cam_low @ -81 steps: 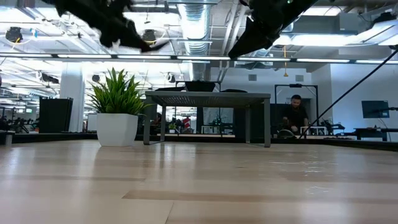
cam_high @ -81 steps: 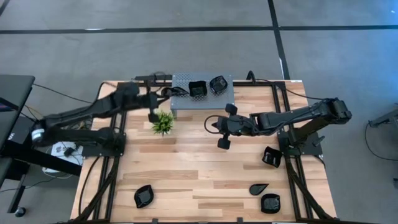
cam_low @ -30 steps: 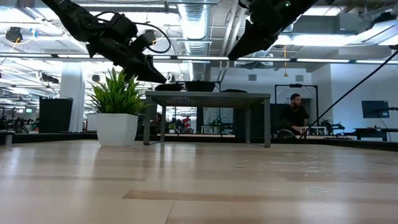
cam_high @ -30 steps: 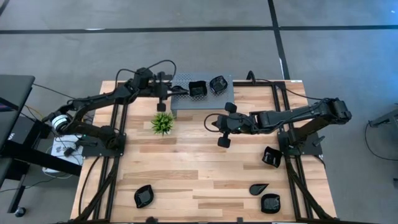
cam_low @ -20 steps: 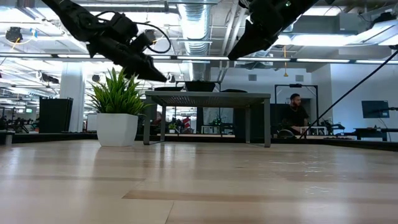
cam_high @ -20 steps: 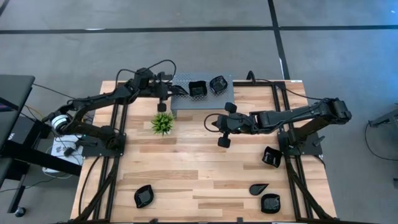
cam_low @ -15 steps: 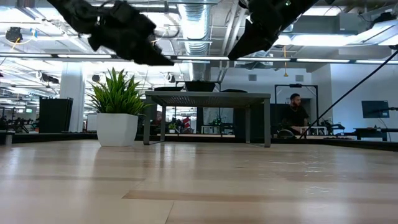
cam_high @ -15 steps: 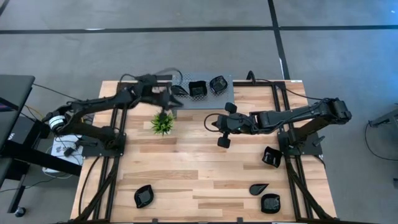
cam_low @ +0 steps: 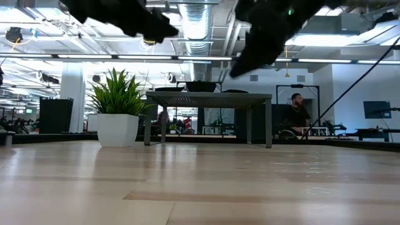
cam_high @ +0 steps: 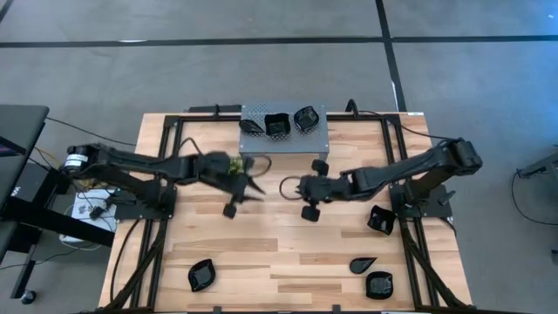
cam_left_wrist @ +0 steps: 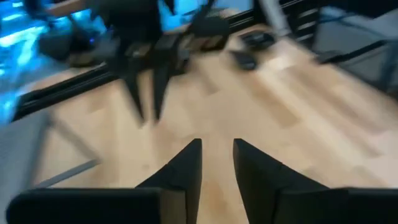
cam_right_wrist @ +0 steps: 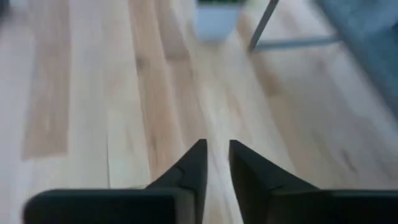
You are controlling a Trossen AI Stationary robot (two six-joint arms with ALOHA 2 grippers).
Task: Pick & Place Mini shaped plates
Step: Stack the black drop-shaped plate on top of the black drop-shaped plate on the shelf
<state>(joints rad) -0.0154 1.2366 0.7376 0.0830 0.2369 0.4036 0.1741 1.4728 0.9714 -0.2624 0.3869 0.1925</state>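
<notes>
Swung away from the grey perforated metal stand [cam_high: 283, 128], where three glossy black mini plates [cam_high: 277, 124] now rest, the left claw [cam_high: 247, 188] hovers empty, slightly parted above the wooden tabletop [cam_high: 261, 244], near the likewise narrowly parted right claw [cam_high: 305, 187], presumably heading for remaining plates.

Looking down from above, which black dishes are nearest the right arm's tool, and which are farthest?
From the right tool:
1. Middle and right dishes on the stand, nearest.
2. Dish beside the right arm's base.
3. Teardrop dish, toward the table's near edge.
4. Dish in the near-right corner.
5. Dish at the near-left, farthest.

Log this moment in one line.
left gripper: open, empty | right gripper: open, empty | stand: three plates | table: four plates
</notes>
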